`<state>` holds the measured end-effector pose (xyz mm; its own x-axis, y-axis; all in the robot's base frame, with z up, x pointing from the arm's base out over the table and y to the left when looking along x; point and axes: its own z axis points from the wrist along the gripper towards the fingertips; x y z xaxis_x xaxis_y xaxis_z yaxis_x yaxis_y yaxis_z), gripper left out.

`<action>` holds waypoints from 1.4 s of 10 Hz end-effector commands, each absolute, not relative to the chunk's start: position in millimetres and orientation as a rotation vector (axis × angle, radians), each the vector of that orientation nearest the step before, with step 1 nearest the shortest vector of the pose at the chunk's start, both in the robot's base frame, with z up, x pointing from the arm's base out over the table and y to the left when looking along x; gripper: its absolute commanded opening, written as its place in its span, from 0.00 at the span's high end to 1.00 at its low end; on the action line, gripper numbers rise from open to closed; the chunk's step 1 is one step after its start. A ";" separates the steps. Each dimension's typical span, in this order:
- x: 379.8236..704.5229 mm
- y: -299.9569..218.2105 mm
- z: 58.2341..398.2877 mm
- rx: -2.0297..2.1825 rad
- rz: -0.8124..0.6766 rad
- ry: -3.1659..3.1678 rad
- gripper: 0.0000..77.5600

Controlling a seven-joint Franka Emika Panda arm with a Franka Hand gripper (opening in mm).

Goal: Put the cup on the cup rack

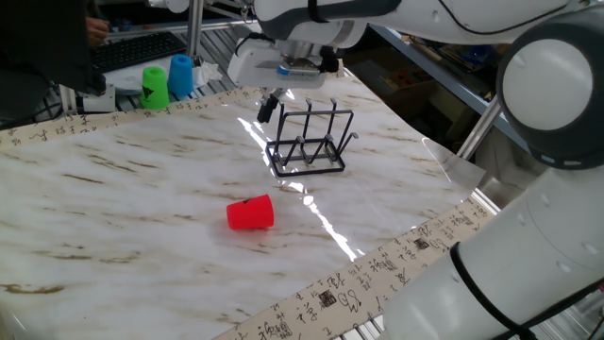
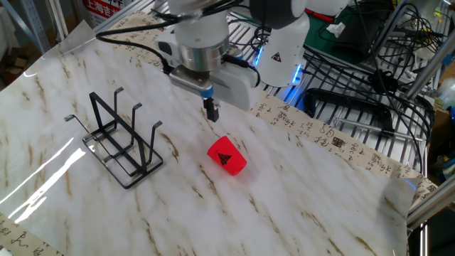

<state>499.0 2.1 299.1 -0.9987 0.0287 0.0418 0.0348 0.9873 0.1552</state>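
Marble-patterned table top (image 1: 123, 189) from one fixed view: I see the small bright red plastic cup (image 1: 250, 213) lying on its side, well apart from the black wire cup rack (image 1: 309, 144) standing upright behind it. My gripper (image 1: 269, 107) hangs just left of the rack, fingers pressed together on nothing. A green cup (image 1: 155, 86) and blue cup (image 1: 180, 76) stand at the far edge.

From the other fixed view, the gripper (image 2: 212, 112) hovers above the table, near the red cup (image 2: 227, 156).

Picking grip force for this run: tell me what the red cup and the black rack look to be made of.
The red cup looks like plastic: uniform bright colour, smooth matte walls, no handle. The cup rack appears to be thin wire, likely coated metal: slim black rods, upright prongs, open rectangular base.
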 end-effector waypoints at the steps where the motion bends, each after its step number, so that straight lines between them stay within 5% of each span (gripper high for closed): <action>1: 492.1 36.1 313.8 -0.171 -0.217 -3.078 1.00; 14: 491.8 53.0 321.4 -0.260 -0.194 -3.078 1.00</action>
